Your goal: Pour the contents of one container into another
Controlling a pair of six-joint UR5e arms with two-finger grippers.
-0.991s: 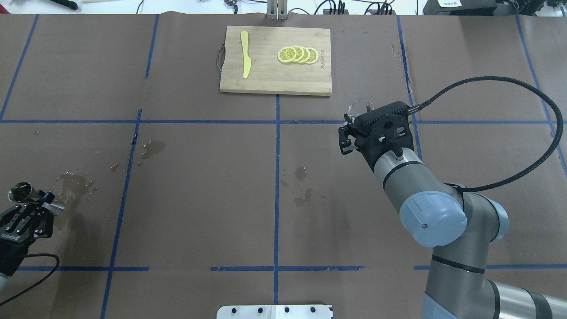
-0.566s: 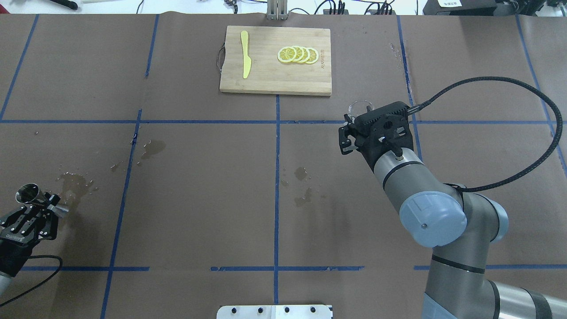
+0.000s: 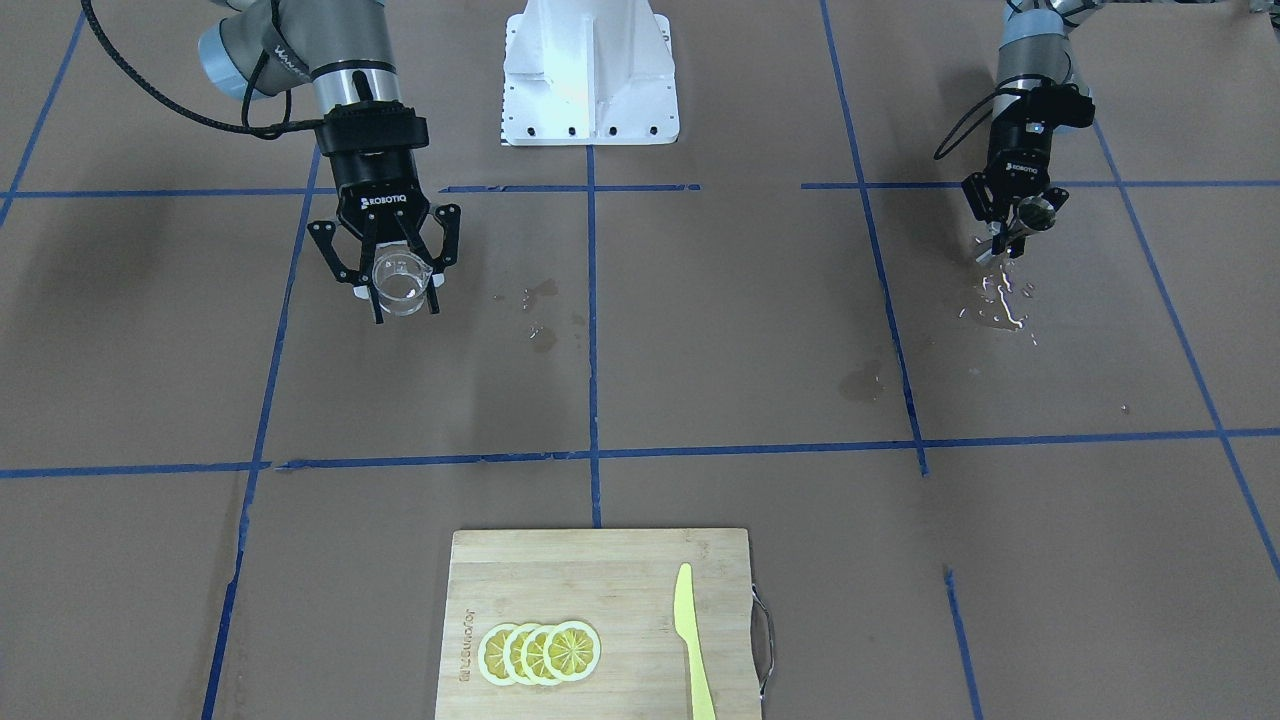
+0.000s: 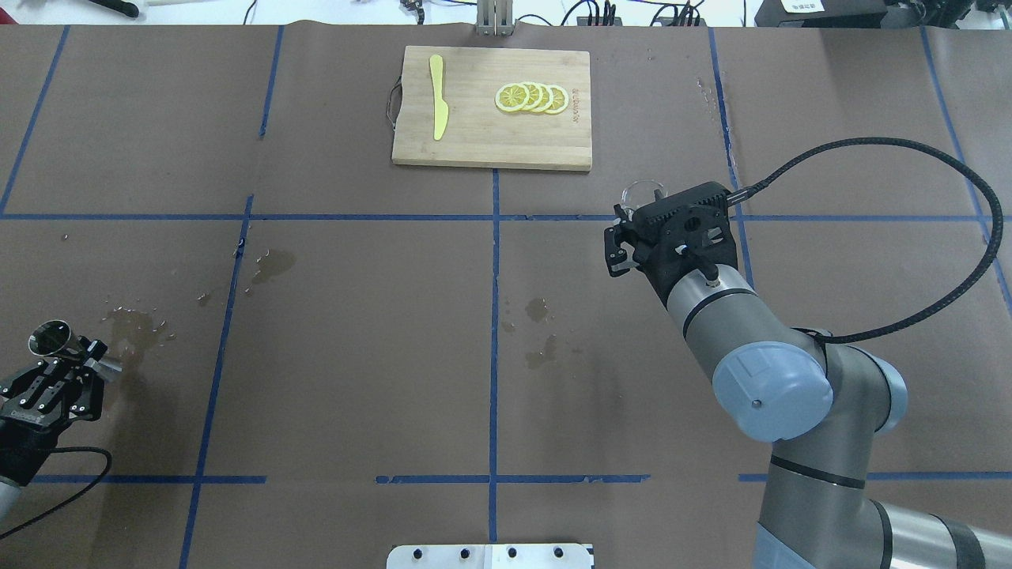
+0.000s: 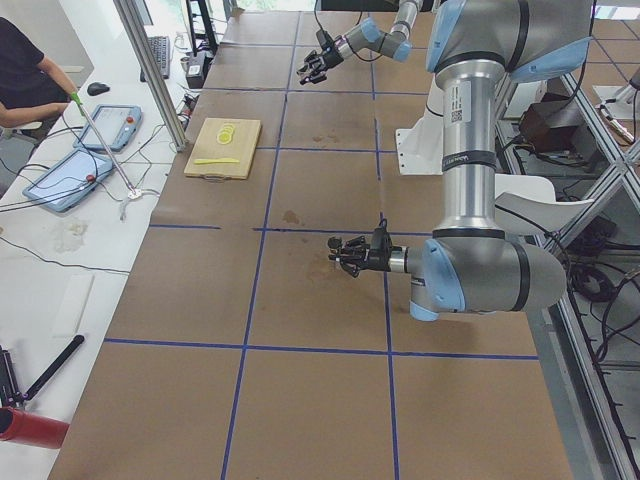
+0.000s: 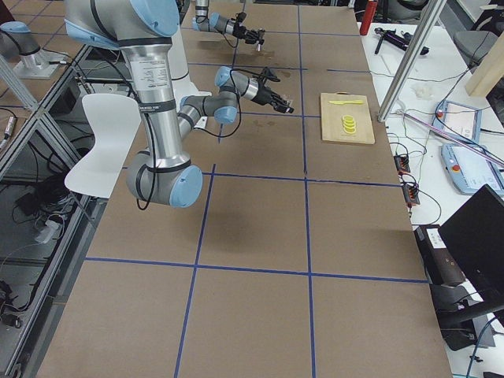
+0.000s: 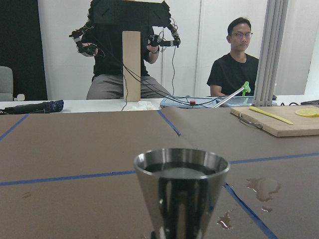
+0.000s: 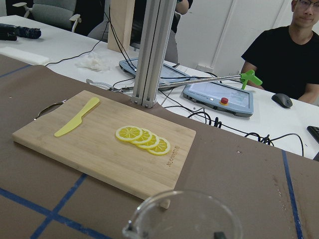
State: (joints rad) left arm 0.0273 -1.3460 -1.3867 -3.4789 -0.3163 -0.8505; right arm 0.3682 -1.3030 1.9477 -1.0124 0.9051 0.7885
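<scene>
The right gripper [image 3: 400, 300] has its jaws clenched on the beaker [image 3: 400, 283], which sits upright between them, spout toward the middle of the counter [image 4: 356, 316]. It hangs over the counter's right half, near the corner of the board [image 4: 490, 134]. The board carries a yellow knife [image 4: 437, 99] and overlapping lemon slices [image 4: 531, 97]. Well apart, at the counter's left edge, the left gripper [image 3: 1012, 235] has its jaws grasping the jigger [image 4: 49, 338] below its top cone. The cup is dark inside, and wet splashes [image 3: 1000, 305] lie just beside it. More stains [image 4: 541, 332] mark the counter's middle.
</scene>
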